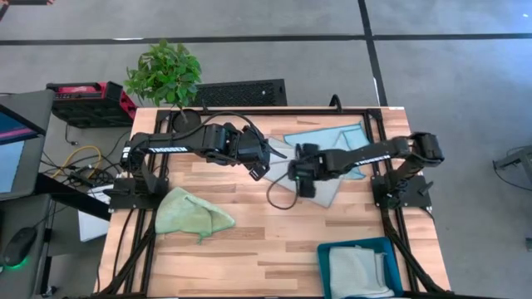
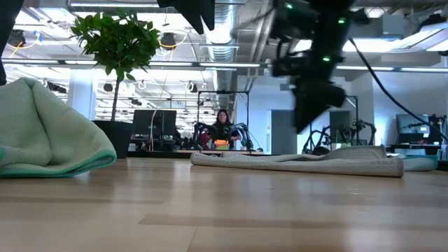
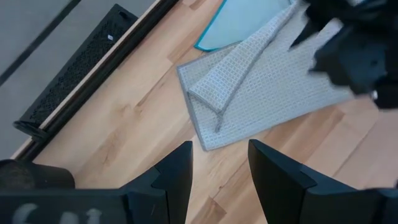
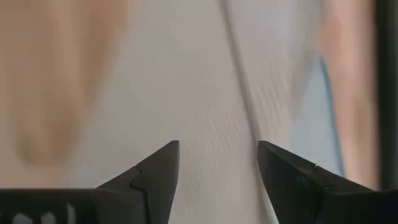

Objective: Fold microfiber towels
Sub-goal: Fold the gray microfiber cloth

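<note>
A grey towel [image 1: 327, 189] lies on the table's middle, partly folded, with a raised fold [image 3: 219, 99] near one corner. It overlaps a light blue towel [image 1: 332, 137] spread flat behind it. A light green towel [image 1: 193, 214] lies crumpled at the near left. My left gripper [image 1: 259, 169] is open and hovers just left of the grey towel [image 3: 273, 81]. My right gripper [image 1: 299, 184] is open above the grey towel [image 4: 186, 93], clear of it in the low view [image 2: 315, 98].
A teal bin [image 1: 391, 247] stands at the near right corner with a folded pale cloth [image 1: 357, 270] inside. A potted plant [image 1: 165, 73] stands in the table's far left corner. Bare wood [image 1: 266, 241] lies between the green towel and the bin.
</note>
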Controlling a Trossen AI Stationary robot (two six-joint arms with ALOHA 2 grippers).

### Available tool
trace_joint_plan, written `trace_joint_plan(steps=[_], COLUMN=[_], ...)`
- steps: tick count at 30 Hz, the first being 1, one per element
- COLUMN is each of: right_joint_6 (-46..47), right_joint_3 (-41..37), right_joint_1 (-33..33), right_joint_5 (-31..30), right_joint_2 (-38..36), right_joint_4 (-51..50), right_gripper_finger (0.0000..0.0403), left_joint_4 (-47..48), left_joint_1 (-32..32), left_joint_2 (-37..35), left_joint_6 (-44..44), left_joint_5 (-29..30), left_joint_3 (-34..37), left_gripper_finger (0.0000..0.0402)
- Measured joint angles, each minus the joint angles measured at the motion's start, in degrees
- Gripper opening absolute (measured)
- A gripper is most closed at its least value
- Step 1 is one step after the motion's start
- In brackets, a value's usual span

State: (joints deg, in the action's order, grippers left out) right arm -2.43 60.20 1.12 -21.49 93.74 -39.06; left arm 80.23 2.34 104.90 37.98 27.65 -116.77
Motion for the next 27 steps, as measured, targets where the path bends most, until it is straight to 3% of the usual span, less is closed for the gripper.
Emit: trace_joint_plan(steps=[3, 9, 14, 21, 27], right_joint_6=[-7.9, -16.5, -18.0, -23.9, -30.0], right_joint_3=[0.0, 0.1, 0.1, 0.1, 0.1], right_joint_1=[-1.9, -6.7, -10.1, -15.2, -16.0], right_joint_5=[5.8, 8.2, 9.5, 18.4, 18.7], right_joint_2=[2.2, 7.9, 8.8, 8.8, 8.9], right_joint_4=[11.0, 23.0, 24.1, 24.6, 25.1], right_gripper_finger=[0.024, 0.024, 0.024, 0.024, 0.024], left_joint_4=[0.0, 0.0, 0.0, 0.0, -0.1], left_joint_1=[0.0, 0.0, 0.0, 0.0, 0.0], left_joint_2=[0.0, 0.0, 0.0, 0.0, 0.0], left_joint_6=[0.2, 0.7, 1.5, 1.8, 2.3], left_joint_5=[-0.1, -0.1, -0.2, -0.2, -0.2], left_joint_3=[0.0, 0.0, 0.0, 0.0, 0.0], left_gripper_finger=[0.0148, 0.0148, 0.0148, 0.0148, 0.0148])
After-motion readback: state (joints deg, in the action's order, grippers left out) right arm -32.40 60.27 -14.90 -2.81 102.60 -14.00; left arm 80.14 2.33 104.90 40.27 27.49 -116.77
